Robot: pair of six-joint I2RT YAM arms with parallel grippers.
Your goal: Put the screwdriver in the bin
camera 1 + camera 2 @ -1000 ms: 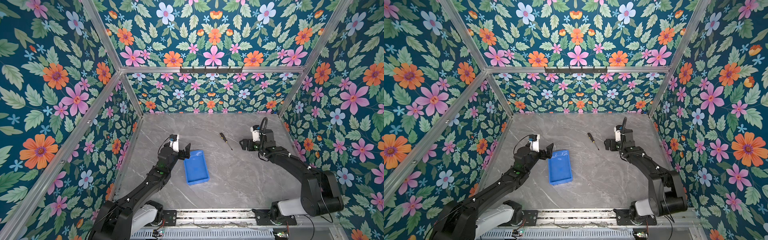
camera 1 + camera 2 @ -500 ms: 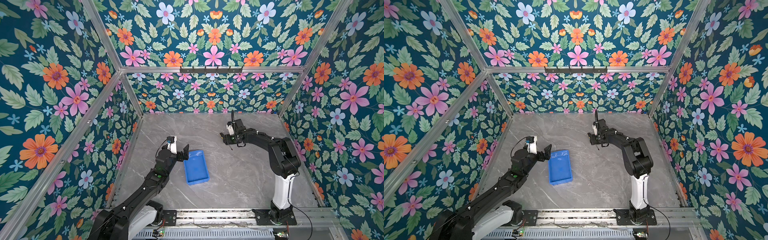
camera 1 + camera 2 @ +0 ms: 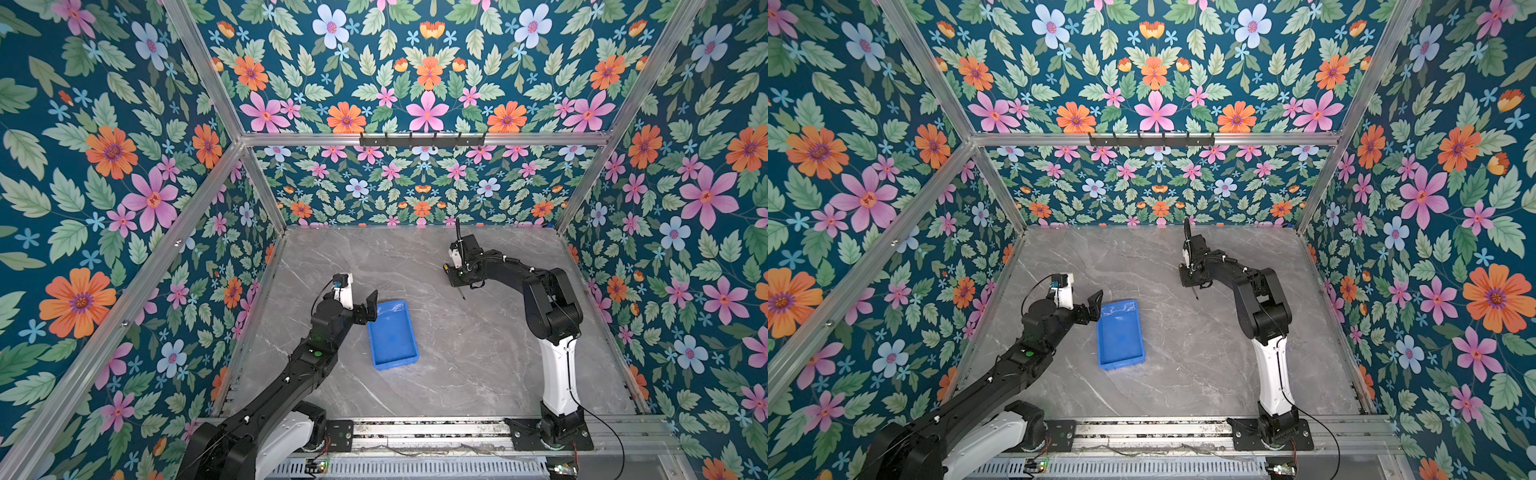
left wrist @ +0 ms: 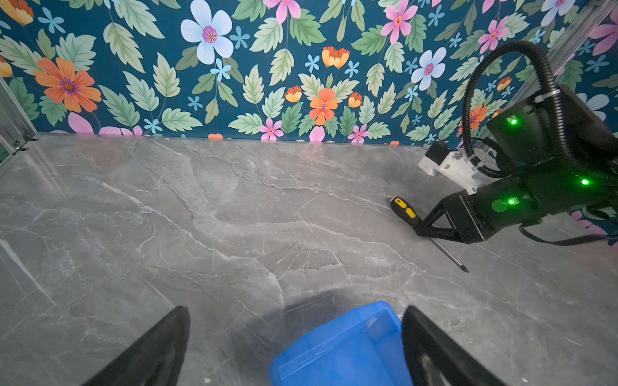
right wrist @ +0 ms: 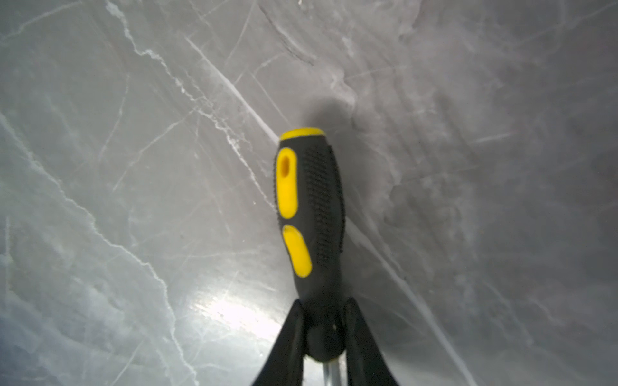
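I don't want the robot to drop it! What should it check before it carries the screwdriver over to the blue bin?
1. Grip: ok. The right tool pinches the narrow end of the screwdriver handle from both sides.
2. Screwdriver off the marble table: not ok. It lies flat on it.
3. Room in the blue bin: ok. Nothing is in it.
4. Way to the bin: ok. Only bare table lies between.
5. Is the left tool clear of the drop: cannot tell. It is open, right at the bin's corner.
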